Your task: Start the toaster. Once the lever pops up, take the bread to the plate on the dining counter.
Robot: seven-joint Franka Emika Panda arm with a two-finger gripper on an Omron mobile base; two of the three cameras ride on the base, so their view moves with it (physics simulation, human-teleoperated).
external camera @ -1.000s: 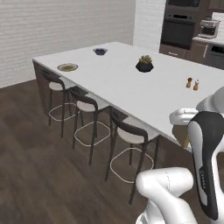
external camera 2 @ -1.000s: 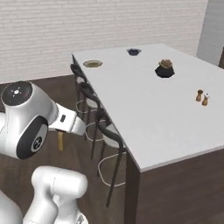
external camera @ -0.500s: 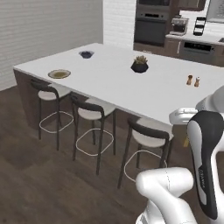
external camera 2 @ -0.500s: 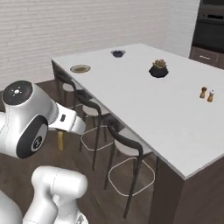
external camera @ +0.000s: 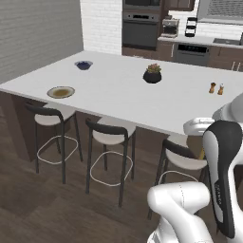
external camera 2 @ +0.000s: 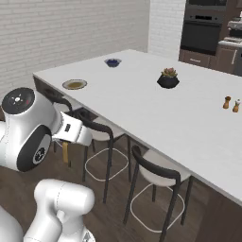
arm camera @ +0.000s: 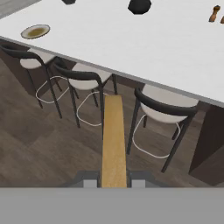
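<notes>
Hand view, bread [arm camera: 113,140] edge-on between the hand's [arm camera: 113,183] fingertips, clamped

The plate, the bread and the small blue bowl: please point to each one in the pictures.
plate [external camera: 60,92]: left base view, its olive centre.
bread [arm camera: 113,140]: hand view, middle of the slice's edge.
small blue bowl [external camera 2: 112,62]: right base view, its rim.

The bread [arm camera: 113,140] is golden tan. The dining counter [external camera: 118,95] is plain white over a dark wood base. Near its left corner, the plate [external camera: 60,92] is beige-olive with a paler rim. At the far edge, a small bowl [external camera: 83,65] looks dark blue. The stools [external camera: 108,137] are black with pale seats.
</notes>
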